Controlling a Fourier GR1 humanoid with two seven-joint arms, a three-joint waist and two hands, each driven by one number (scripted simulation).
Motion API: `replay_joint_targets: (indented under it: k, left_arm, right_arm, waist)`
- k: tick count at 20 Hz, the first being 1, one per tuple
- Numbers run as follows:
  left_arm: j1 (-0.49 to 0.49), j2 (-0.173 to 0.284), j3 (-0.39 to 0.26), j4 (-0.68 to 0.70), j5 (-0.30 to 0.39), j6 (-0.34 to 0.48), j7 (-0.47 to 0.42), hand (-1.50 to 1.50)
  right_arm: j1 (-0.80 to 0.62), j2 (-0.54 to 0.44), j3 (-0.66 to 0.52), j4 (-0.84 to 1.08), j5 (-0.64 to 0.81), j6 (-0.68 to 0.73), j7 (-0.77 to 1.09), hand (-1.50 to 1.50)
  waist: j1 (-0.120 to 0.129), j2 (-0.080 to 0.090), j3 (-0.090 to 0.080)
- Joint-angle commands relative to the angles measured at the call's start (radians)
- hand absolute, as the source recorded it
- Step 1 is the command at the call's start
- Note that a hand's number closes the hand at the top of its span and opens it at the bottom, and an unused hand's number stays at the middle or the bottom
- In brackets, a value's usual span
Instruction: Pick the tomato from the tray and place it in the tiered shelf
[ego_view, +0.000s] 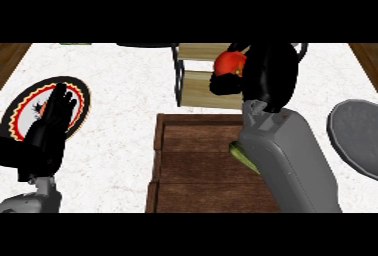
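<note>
A red tomato (229, 62) sits in my right hand (262, 75), whose black fingers curl round it. The hand hovers over the tiered shelf (199, 90), a black-framed rack with pale wooden boards at the back centre. Below it lies the brown wooden tray (193, 165); my right forearm crosses over its right side. A green item (239, 152) peeks out from under that forearm on the tray. My left hand (53, 117) rests at the left with straight fingers, over a decorated plate.
A round plate (29, 107) with a black, red and yellow rim lies at the left under my left hand. A grey round pan or lid (358, 135) sits at the right edge. The counter top (118, 150) is white speckled stone.
</note>
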Motion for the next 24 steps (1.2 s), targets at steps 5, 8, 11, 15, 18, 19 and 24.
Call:
replay_joint_targets:
  k: [5, 8, 11, 15, 18, 19, 24]
  left_arm:
    - [0.05, -0.002, 0.012, -0.031, 0.006, -0.022, -0.022, 0.0]
    - [-0.066, -0.037, -0.024, 0.0, -0.031, 0.028, 0.068, 0.0]
    - [0.02, -0.057, -0.035, 0.034, -0.04, 0.008, -0.055, 0.0]
    - [-0.057, -0.041, -0.018, 0.005, -0.033, 0.018, 0.036, 0.0]
    - [0.02, -0.004, 0.014, -0.027, -0.003, -0.035, 0.0, 0.0]
    - [0.0, -0.027, 0.014, 0.03, -0.021, -0.013, -0.044, 0.0]
    - [0.009, -0.001, 0.054, 0.032, 0.022, -0.054, -0.041, 0.0]
  right_arm:
    - [-0.117, 0.003, -0.145, 0.289, -0.035, -0.2, -0.139, 1.5]
    - [-0.127, 0.003, -0.148, 0.43, -0.026, -0.273, -0.203, 1.5]
    - [-0.146, 0.003, -0.177, 0.452, -0.057, -0.385, -0.179, 1.5]
    - [-0.133, -0.009, -0.266, 0.509, -0.192, -0.388, -0.302, -1.5]
    - [-0.208, 0.003, -0.28, 0.655, -0.226, -0.425, -0.349, -1.5]
    - [-0.208, -0.002, -0.293, 0.647, -0.227, -0.409, -0.357, -1.5]
    - [-0.171, 0.003, -0.268, 0.598, -0.306, -0.43, -0.43, -1.5]
  waist:
    - [0.005, 0.001, 0.0]
    - [0.003, 0.003, 0.0]
    - [0.007, 0.003, 0.0]
    - [0.001, 0.002, 0.001]
    - [0.012, 0.003, 0.0]
    - [0.004, 0.002, 0.0]
    - [0.002, 0.0, 0.0]
